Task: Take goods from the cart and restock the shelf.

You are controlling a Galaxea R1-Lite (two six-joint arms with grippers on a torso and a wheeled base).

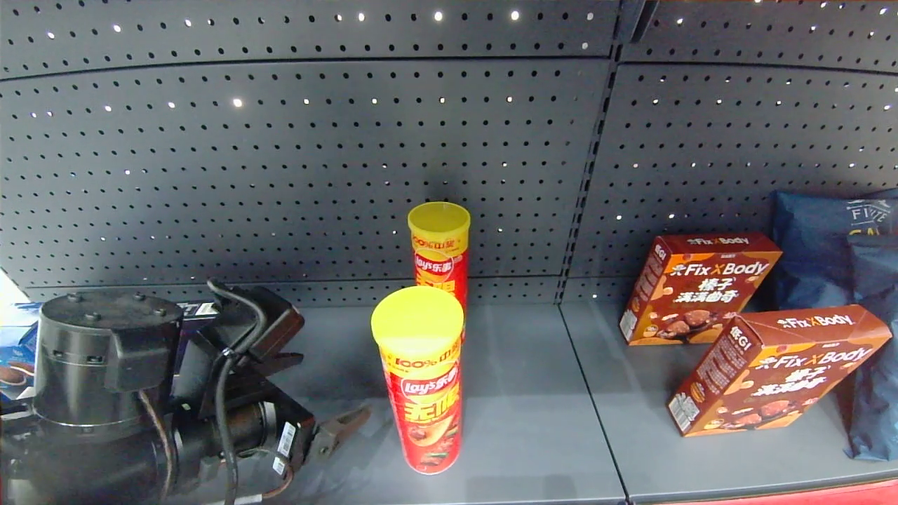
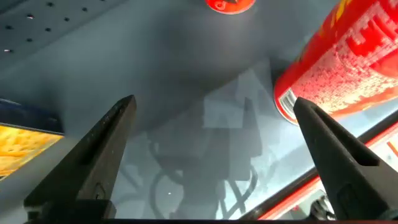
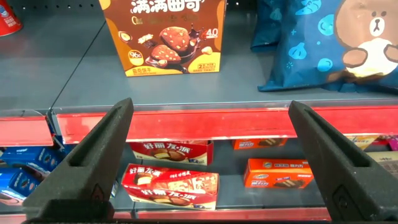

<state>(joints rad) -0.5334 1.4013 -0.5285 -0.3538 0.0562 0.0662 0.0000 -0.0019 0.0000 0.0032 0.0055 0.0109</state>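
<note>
Red with yellow lids, the front chip can [image 1: 421, 382] stands upright on the grey shelf [image 1: 533, 414], at 6 o'clock of the rear chip can [image 1: 439, 252]. We see our left tool [image 2: 214, 104] released at 9 o'clock of the front chip can. Our right tool [image 3: 210, 107] is released too, facing a brown cookie box [image 3: 165, 37].

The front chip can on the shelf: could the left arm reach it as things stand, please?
Probably yes. The left gripper sits beside the front chip can with its fingers open, and only bare shelf lies between them.
</note>
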